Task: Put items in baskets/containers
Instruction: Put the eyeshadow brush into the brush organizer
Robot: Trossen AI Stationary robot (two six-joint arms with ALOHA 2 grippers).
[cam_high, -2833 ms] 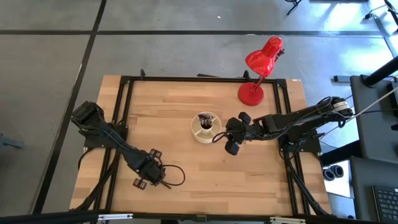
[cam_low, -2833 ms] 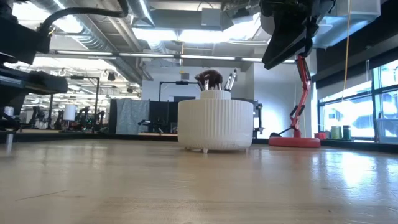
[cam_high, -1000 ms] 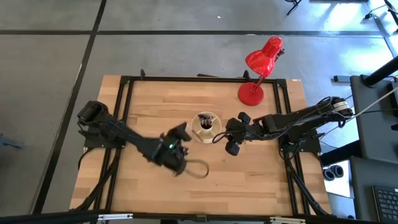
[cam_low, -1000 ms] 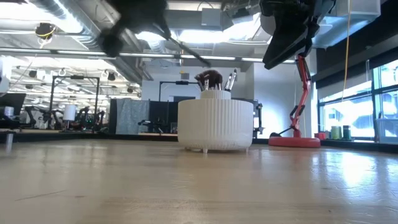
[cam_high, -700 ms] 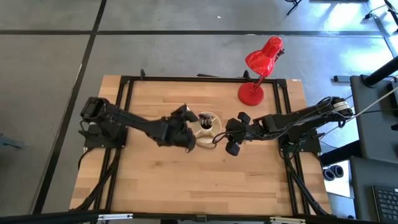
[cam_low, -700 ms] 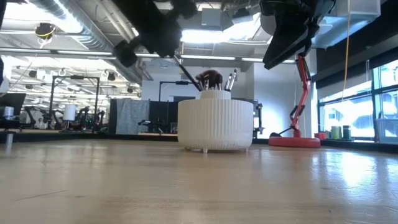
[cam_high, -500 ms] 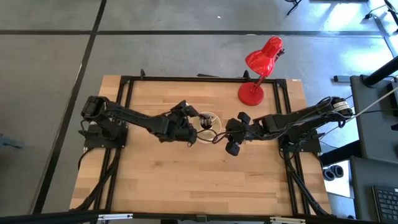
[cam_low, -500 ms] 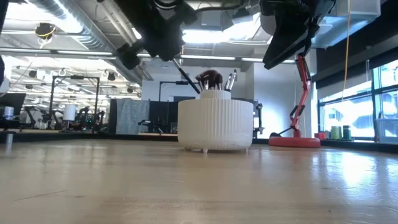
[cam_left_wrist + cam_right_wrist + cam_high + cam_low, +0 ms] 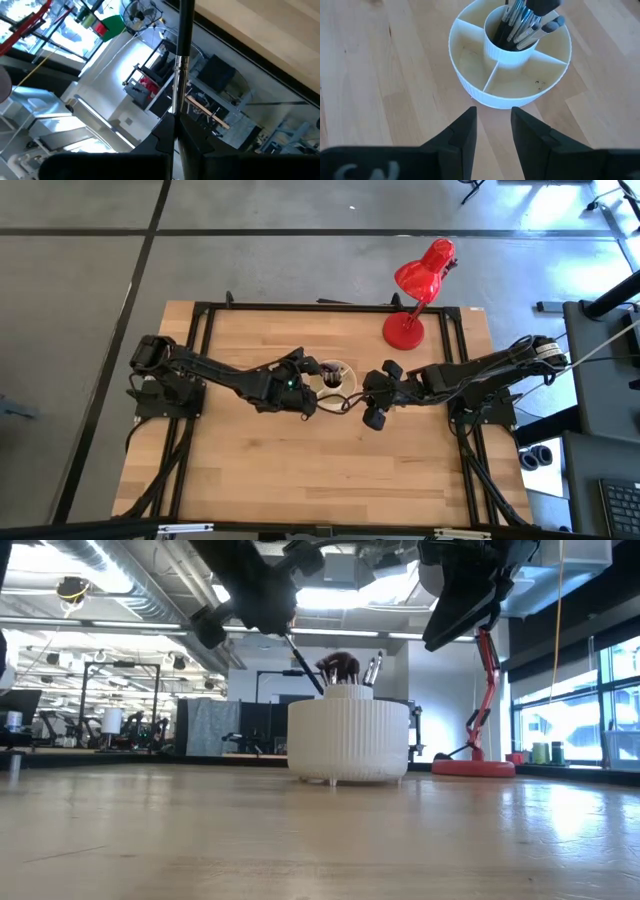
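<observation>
The left gripper (image 9: 176, 131) has its fingers (image 9: 192, 131) pinched narrow on a thin makeup brush with a black handle and silver ferrule (image 9: 181, 60), which runs straight out from between them. In the low view the same brush slants down from those fingers, its far end at the rim of the round cream-beige ribbed organizer cup (image 9: 348, 741) on the wooden counter (image 9: 320, 840).

A brush this slim is likely very light and stiff along its length, but it could twist or slide in a two-finger pinch. The hold looks to sit at the bristle end, leaving the long shaft free to swing. A grip nearer the middle would probably steady it, though the end hold leaves more shaft free to reach into the cup.

The other dark brushes (image 9: 525, 17) stand bunched in the central cup, leaning outward; the outer compartments look empty. The organizer itself seems light enough to shift if nudged.

The right gripper (image 9: 492, 131) waits just short of the organizer's wall, fingers parted and holding nothing.
</observation>
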